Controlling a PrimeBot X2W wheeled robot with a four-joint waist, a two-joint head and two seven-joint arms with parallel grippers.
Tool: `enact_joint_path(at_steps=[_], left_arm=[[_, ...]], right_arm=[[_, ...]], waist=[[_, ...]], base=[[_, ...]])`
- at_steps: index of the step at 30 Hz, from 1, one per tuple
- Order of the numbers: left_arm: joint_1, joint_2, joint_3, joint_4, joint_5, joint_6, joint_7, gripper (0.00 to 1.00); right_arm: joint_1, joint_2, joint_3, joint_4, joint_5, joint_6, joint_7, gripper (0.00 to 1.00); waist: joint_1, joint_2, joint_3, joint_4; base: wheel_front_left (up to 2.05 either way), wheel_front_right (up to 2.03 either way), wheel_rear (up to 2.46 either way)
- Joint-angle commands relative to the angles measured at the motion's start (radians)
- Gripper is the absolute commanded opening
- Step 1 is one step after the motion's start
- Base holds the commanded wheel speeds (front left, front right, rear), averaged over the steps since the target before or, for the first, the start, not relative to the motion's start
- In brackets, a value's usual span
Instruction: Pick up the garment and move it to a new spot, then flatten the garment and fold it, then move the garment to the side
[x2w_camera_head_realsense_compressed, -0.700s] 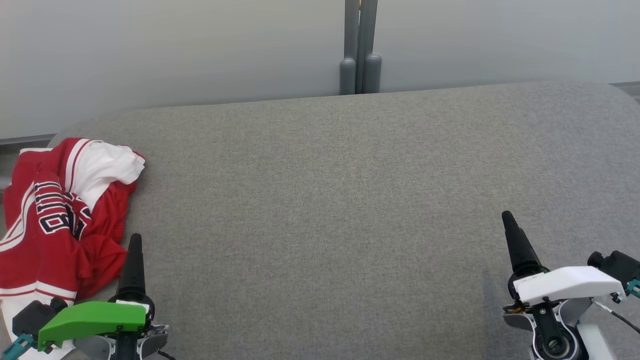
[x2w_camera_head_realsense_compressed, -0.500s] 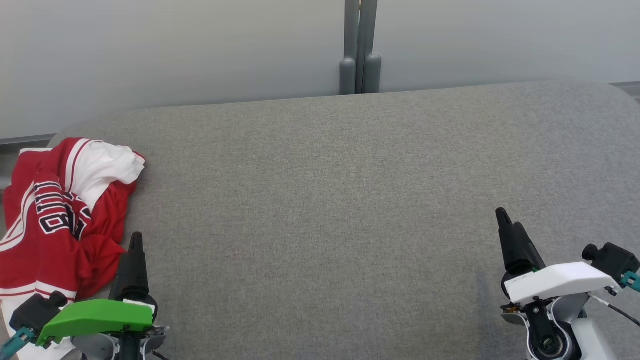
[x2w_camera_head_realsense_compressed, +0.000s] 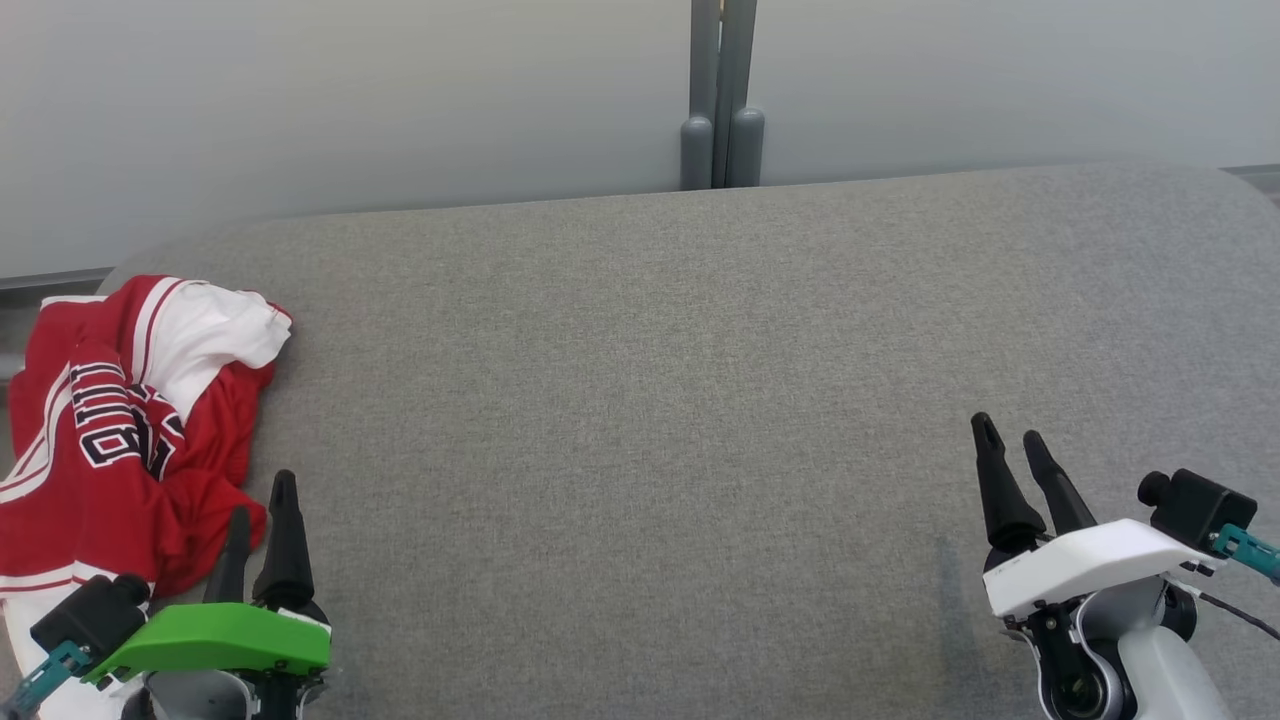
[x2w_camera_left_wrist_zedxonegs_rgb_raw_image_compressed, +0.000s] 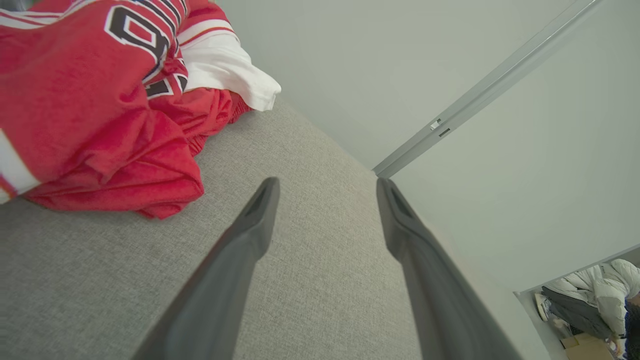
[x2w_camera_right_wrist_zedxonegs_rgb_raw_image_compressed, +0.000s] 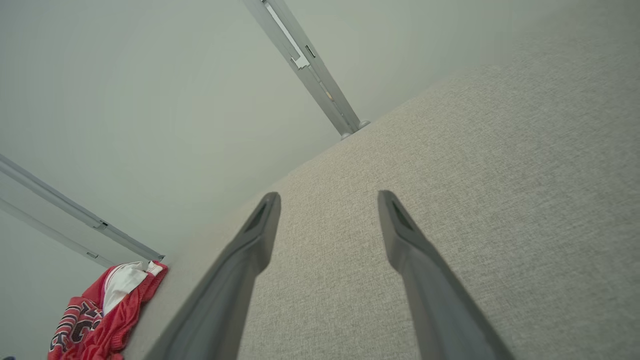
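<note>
**A:** Nearest first. What did the arms look like?

**B:** Low on the left, the left gripper (x2w_camera_head_realsense_compressed: 262, 500) with its green cover. Its jaws were spread and nothing was between them. Low on the right, the right gripper (x2w_camera_head_realsense_compressed: 1008, 430) with its white cover. Its jaws were spread too, and empty.

**A:** What was under them?

**B:** A grey fabric surface (x2w_camera_head_realsense_compressed: 650, 400). It was finely woven, flat and wide, with rounded far corners. Both pairs of fingers pointed out across it.

**A:** Where was the garment?

**B:** The garment (x2w_camera_head_realsense_compressed: 120, 430) was crumpled in a heap at the left end of the surface, just beside the left gripper. It was not gripped. It was red, with white bands and black-and-white lettering, and a white fold lay uppermost at its far side. The right gripper was well apart from it.

**A:** And further back?

**B:** The surface ended at a pale grey wall (x2w_camera_head_realsense_compressed: 400, 100) that was plain and evenly lit. A grey upright post (x2w_camera_head_realsense_compressed: 722, 90) split the wall near the middle and came down behind the far edge.

**A:** Anything past that?

**B:** In the left wrist view there was an opening low in the corner. A person in a pale padded jacket (x2w_camera_left_wrist_zedxonegs_rgb_raw_image_compressed: 600, 295) was in it, small and far off.
</note>
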Motion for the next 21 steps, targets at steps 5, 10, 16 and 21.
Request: enact_joint_path(at_steps=[5,10,16,21], left_arm=[[-0.005,0.025,-0.015,0.001,0.111,-0.01,-0.028,1.0],[0.001,0.043,-0.041,0.026,0.18,-0.014,-0.043,1.0],[0.006,0.06,-0.056,0.045,0.237,-0.015,-0.057,1.0],[0.009,0.071,-0.065,0.056,0.293,-0.016,-0.072,1.0]], right_arm=[[-0.029,-0.011,0.006,0.003,-0.111,0.001,-0.027,1.0],[-0.027,-0.018,0.003,0.017,-0.18,0.001,-0.042,1.0],[-0.024,-0.021,0.0,0.026,-0.244,0.001,-0.055,1.0],[-0.022,-0.021,-0.002,0.03,-0.299,0.001,-0.069,1.0]], waist=[[0.0,-0.0001,0.0,0.002],[0.0,-0.0001,0.0,0.003],[0.0,-0.0001,-0.001,0.002],[0.0,-0.0001,-0.001,0.002]], base=[[0.0,0.0,0.0],[0.0,0.0,0.0],[0.0,0.0,0.0],[0.0,0.0,0.0]])
